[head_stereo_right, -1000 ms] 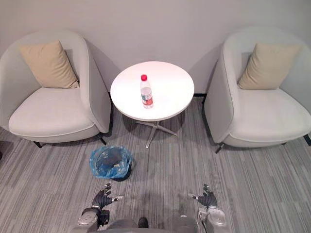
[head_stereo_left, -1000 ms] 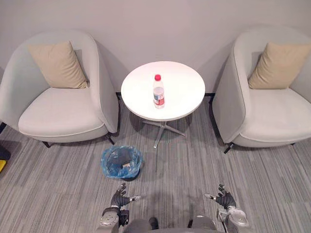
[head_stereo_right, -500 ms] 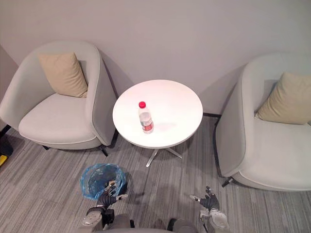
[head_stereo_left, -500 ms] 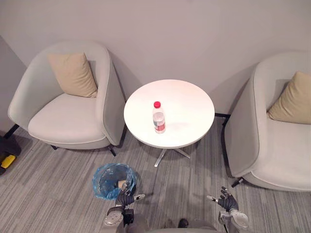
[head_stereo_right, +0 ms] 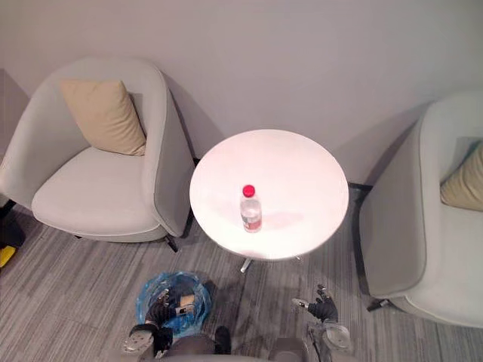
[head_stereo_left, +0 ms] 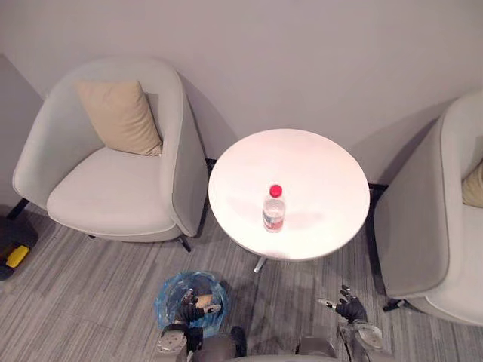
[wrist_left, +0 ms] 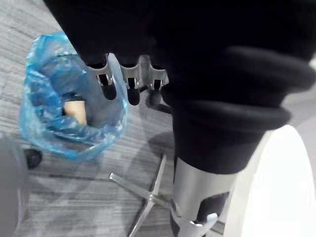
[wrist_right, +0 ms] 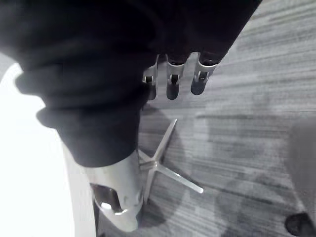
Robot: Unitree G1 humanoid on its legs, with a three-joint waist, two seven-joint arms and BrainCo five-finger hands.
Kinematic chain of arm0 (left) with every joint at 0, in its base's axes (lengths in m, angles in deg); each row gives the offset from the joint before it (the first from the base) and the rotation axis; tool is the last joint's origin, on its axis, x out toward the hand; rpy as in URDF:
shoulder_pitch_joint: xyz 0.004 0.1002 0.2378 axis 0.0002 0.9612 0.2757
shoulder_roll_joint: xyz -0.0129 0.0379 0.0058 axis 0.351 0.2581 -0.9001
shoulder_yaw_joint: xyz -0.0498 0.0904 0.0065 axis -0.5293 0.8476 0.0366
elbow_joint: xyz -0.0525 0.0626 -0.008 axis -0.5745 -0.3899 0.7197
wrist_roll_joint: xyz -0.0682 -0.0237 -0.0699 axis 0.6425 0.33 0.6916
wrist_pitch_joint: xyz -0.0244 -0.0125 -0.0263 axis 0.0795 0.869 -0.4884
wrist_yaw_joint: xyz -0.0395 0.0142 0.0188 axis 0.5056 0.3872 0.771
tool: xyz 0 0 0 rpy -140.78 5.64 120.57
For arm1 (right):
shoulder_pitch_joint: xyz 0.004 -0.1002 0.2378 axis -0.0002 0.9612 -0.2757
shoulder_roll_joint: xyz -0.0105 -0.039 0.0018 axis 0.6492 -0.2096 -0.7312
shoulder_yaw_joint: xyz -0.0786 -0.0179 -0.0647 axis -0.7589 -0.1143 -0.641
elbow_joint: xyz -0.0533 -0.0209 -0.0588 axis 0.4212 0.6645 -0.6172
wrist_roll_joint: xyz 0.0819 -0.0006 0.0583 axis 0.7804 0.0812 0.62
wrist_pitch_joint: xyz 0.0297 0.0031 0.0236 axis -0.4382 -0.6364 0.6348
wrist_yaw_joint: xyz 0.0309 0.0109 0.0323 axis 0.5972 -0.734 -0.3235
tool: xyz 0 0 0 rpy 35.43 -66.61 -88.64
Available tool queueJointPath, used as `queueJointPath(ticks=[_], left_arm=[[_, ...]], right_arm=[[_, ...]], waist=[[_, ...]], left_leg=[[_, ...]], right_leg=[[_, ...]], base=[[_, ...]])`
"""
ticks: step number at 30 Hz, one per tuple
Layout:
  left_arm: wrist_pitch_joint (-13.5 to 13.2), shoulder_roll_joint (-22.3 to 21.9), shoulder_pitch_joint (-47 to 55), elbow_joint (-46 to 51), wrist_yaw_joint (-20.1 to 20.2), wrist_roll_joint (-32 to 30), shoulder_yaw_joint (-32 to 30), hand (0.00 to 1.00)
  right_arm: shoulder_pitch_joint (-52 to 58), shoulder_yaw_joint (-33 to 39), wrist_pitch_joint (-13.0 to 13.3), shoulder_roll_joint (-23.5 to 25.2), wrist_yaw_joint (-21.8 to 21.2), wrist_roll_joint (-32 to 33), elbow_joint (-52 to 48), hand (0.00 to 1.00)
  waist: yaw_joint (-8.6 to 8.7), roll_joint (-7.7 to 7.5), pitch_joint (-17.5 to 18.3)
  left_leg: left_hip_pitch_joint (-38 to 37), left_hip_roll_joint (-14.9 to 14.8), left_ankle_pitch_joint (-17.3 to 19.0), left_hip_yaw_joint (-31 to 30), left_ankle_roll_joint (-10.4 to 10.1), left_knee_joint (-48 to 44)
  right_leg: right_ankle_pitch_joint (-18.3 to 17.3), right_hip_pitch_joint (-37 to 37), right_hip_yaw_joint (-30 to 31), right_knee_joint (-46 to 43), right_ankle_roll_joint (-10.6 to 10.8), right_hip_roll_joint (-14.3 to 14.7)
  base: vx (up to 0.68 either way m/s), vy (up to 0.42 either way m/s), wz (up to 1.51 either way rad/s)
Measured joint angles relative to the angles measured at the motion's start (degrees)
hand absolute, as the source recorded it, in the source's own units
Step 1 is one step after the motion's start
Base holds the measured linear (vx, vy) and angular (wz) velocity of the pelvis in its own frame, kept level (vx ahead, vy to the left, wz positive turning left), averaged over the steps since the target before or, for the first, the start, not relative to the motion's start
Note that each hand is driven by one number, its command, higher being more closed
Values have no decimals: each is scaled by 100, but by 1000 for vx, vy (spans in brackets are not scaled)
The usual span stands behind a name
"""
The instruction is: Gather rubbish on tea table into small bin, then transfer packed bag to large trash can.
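My left hand [head_stereo_left: 186,312] and right hand [head_stereo_left: 349,309] hung released, empty (bin [head_stereo_left: 167,291] at 10 o'clock held scraps); bottle [head_stereo_left: 273,211] at 12 o'clock sat unbinned on tabletop [head_stereo_left: 321,170].

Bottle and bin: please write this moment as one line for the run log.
bottle: upright on table | bin: lined, rubbish inside | left hand: open, near bin | right hand: open, empty
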State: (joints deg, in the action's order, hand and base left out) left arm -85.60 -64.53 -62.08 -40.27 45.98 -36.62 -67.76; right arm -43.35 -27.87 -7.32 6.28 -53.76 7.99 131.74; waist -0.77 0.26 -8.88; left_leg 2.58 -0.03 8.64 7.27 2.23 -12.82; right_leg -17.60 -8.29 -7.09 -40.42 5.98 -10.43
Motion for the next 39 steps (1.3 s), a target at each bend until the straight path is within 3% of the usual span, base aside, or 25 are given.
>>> queueJointPath(ticks=[1, 3, 4, 5, 6, 11, 19, 27, 31, 39], left_arm=[[3, 38, -78, -3, 0, 4, -11, 0], [2, 34, -98, -4, -2, 6, -20, 0], [1, 42, -77, -11, 0, 5, -18, 0], [-2, 88, -69, -16, -1, 5, -30, 0], [0, -64, -49, -86, 7, 4, -25, 0], [-7, -228, 20, -109, 18, 3, -28, 0], [-1, -220, 77, -107, 12, 4, -116, 0], [-1, -180, 240, 12, 6, 6, -201, 0], [4, -177, 401, 24, 8, 5, -213, 0], [2, -177, 475, 104, 14, 4, -239, 0]], right_arm=[[-5, 7, 1, -31, 4, 0, -1, 0], [4, 9, 0, -45, 8, 0, 0, 0], [39, 6, 4, -39, 11, 0, -20, 0], [50, 8, 10, -34, 12, -1, -24, 0], [43, 24, 0, -145, 20, -7, -17, 0], [172, 57, -33, -198, 93, -65, -112, 0], [553, 180, -41, -103, 135, -197, -799, 0], [904, 259, 106, 150, 105, -390, -1831, 0], [1143, 264, 189, 199, 92, -563, -2581, 0], [1290, 180, 328, 165, -13, -872, -3237, 0]], waist=[[47, 13, -2], [73, 24, -6], [85, -46, 28], [82, -135, 48], [112, 30, 84], [164, 134, 146], [147, 122, 163], [144, 12, 227], [143, -71, 258], [152, -98, 277]], left_leg=[[-55, -72, -24, -207, -33, 42], [-100, -147, -33, -329, -51, 65], [-174, -160, -29, -403, -112, 60], [-243, -97, 5, -422, -220, 57], [-356, -234, 80, -540, -368, 79], [-557, -488, -49, -561, -576, 534], [-643, -456, -93, -567, -541, 656], [-746, -395, -296, -567, -498, 888], [-737, -396, -353, -567, -577, 1027], [-714, -399, -352, -581, -584, 1082]], right_leg=[[-46, -174, 67, 405, -91, 237], [-29, -244, 151, 874, -113, 410], [345, -208, 291, 1872, -215, 509], [1184, -147, 296, 2222, -334, 481], [1196, 44, 196, 2292, -454, 604], [1251, 344, 59, 2795, -535, 863], [1738, 841, 28, 3735, -473, 860], [2166, 1098, 30, 4271, -522, 843], [2283, 1114, 66, 4464, -475, 852], [2285, 1107, 101, 4566, -471, 869]], base=[[264, -73, 69], [207, -103, 55], [268, -153, 47], [342, -167, 50], [287, -141, 22], [161, -112, 7], [2, 39, 3], [-121, 2, 1], [-169, -34, -4], [-53, -11, -2]])
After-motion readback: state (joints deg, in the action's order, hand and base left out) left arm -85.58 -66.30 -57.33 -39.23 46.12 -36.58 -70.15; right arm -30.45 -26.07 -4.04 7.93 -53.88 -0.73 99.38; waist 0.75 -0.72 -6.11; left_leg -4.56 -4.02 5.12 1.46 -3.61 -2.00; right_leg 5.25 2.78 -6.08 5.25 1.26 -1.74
